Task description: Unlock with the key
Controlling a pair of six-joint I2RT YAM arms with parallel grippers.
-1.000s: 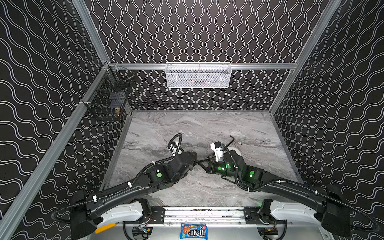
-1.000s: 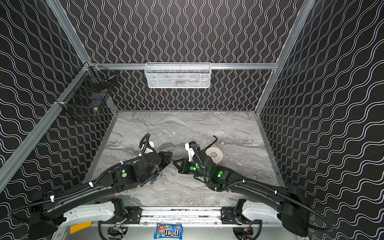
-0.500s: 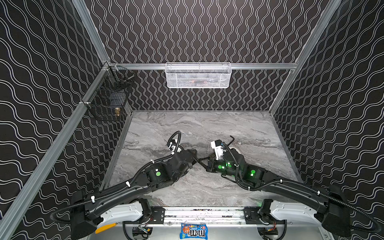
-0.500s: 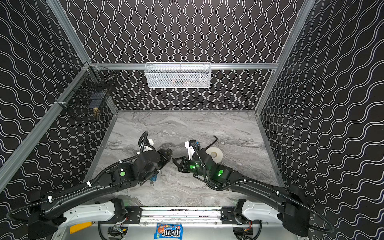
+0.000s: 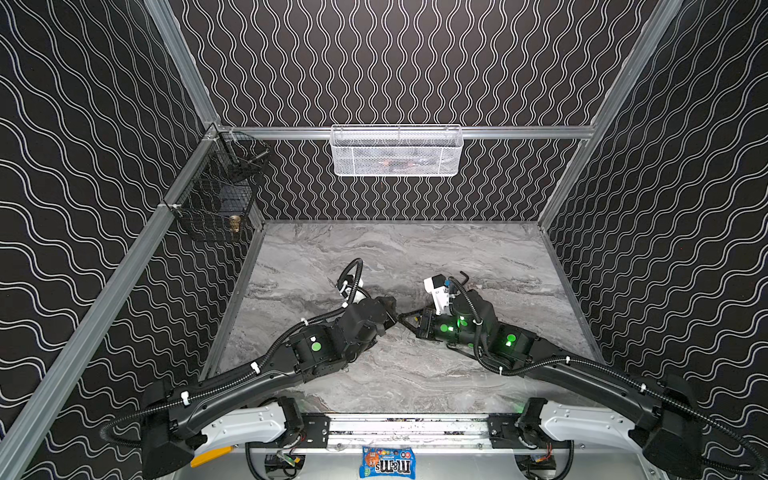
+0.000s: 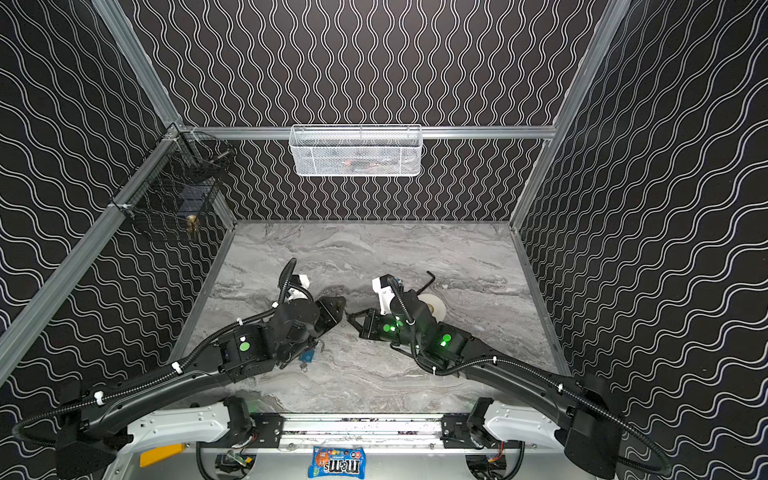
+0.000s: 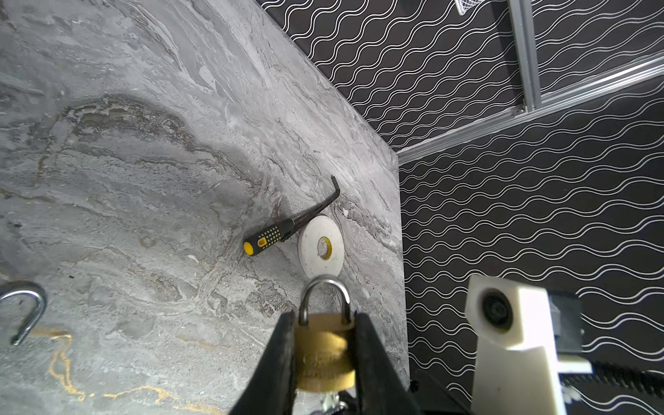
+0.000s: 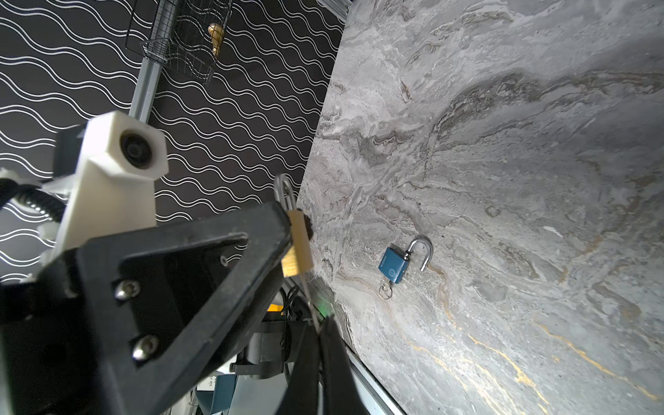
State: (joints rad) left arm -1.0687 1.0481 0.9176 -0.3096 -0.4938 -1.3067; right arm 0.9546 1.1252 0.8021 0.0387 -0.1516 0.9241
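Observation:
My left gripper (image 7: 325,316) is shut on a brass padlock (image 7: 323,352), squeezing its body from both sides. The padlock's shackle sits with both legs in the body. In the right wrist view the same brass padlock (image 8: 298,244) shows edge-on, and a thin silver key (image 8: 309,301) runs from its underside to my right gripper (image 8: 321,323), which is shut on the key. In both top views the left gripper (image 5: 392,309) and right gripper (image 5: 402,319) meet tip to tip above the middle of the table.
A blue padlock (image 8: 393,266) with an open shackle and a key ring lies on the marble table (image 5: 415,249). A yellow-and-black-handled tool (image 7: 267,239) and a white tape roll (image 7: 321,248) lie behind my right arm. A white mesh basket (image 5: 397,151) and a black wire basket (image 5: 220,199) hang on the walls.

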